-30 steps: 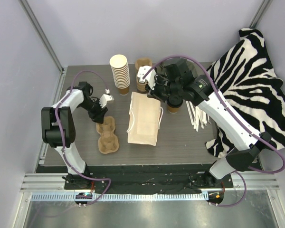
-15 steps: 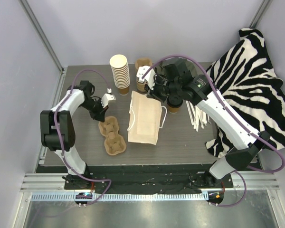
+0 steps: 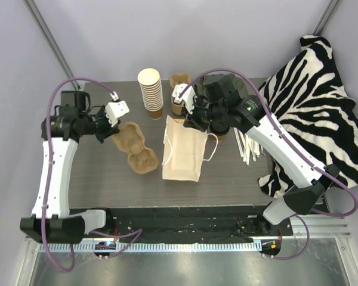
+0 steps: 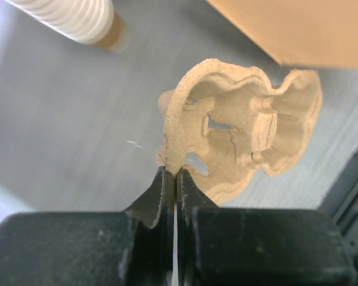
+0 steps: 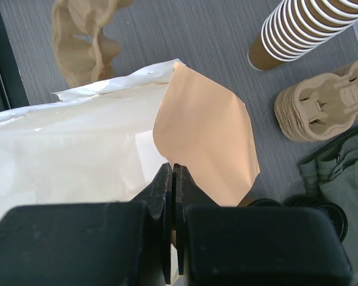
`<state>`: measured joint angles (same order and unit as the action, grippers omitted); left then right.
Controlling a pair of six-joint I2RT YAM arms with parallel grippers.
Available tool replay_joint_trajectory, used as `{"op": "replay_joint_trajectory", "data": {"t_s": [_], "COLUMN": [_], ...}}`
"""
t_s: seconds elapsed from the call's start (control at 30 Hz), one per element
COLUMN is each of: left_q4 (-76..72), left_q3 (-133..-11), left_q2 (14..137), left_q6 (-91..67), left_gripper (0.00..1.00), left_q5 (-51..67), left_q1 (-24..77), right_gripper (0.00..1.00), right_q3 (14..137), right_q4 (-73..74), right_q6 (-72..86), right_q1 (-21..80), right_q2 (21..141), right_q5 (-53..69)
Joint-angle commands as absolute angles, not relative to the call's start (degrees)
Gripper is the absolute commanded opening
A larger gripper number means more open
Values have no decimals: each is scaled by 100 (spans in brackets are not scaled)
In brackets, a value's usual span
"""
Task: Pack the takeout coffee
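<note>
My left gripper (image 3: 113, 134) (image 4: 172, 173) is shut on the rim of a two-cup brown pulp carrier (image 3: 137, 152) (image 4: 238, 137). The carrier hangs tilted above the left part of the table. A paper bag (image 3: 182, 152) (image 5: 77, 143) stands open at the centre. My right gripper (image 3: 194, 122) (image 5: 173, 170) is shut on the bag's far edge, and its brown flap (image 5: 203, 137) is raised. The takeout coffee is partly visible beside my right wrist in the top view, and I can pick out its lid in the right wrist view.
A tall stack of lidless brown cups (image 3: 150, 92) (image 5: 304, 30) stands at the back. A stack of pulp carriers (image 3: 180, 80) (image 5: 322, 107) sits next to it. A black-lidded coffee cup stands near the bag. White sticks (image 3: 247, 146) and a zebra cloth (image 3: 316, 107) are on the right.
My left gripper has shut on the carrier's rim and pulled it up and left off the table. My right gripper still holds the bag's edge, and the bag's handle has swung out right.
</note>
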<state>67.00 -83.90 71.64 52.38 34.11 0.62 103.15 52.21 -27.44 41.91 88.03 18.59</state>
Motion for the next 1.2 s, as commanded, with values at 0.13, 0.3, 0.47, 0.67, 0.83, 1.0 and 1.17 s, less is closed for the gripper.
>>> {"op": "replay_joint_trajectory", "data": {"t_s": [0.13,0.3,0.47,0.67,0.83,1.0,1.17], "left_q4": [6031,5020,4808,4614,4368,4377,4333], "left_q3": [-10034,-11195,-11777,-11584,-11171,-10864,-10767], "left_q2": [6381,6337,6293,5872,5415,5168,5334], "left_q6": [4080,3359,3269,3374,3375,3086,2769], "left_gripper": [0,0,0,0,0,0,0], "left_q5": [3077,2882,3567,4681,5281,5993,6302], "left_q1": [18,26,26,26,26,26,26], "right_gripper": [1,1,1,1,1,1,1], "right_q3": [10327,10353,10406,10643,10854,10837,10907], "right_q4": [5221,5221,5194,5159,5106,5054,4983], "right_q6": [-2523,-2470,-2426,-2136,-1838,-1714,-1486], "right_q1": [4227,4228,4228,4192,4008,3964,3964], "right_q2": [8684,8754,8833,9061,9167,9184,9246], "right_q5": [1942,1925,1846,1942,2048,2057,1811]}}
